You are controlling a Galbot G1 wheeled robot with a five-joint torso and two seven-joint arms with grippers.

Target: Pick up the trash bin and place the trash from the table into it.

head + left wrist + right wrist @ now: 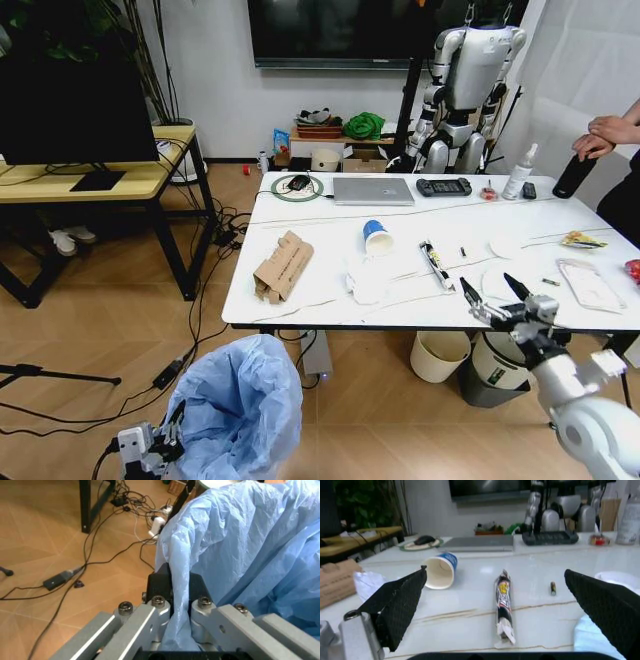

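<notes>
Black-padded fingers of the right tool (pixel 496 298) are spread wide apart over the near edge of the white marble-look counter (pixel 330 300). Straight ahead of it, a long flattened printed wrapper (pixel 504 605) is laid with its long axis pointing away from the tool, so the fingers stand on either side of it. The left tool (pixel 172 592) is clamped on the rim of the light-blue bag-lined trash bin (pixel 240 405), held low at the left below the counter edge.

Office-like robotics lab, wood-look floor strewn with cables (pixel 205 300), wall-mounted screen (pixel 380 30) at the far wall, a humanoid robot (pixel 465 95) hung beneath it — laptop (pixel 373 190) on a marble-look table (pixel 330 290), monitor (pixel 75 110) on a yellow desk (pixel 60 182) at left.
</notes>
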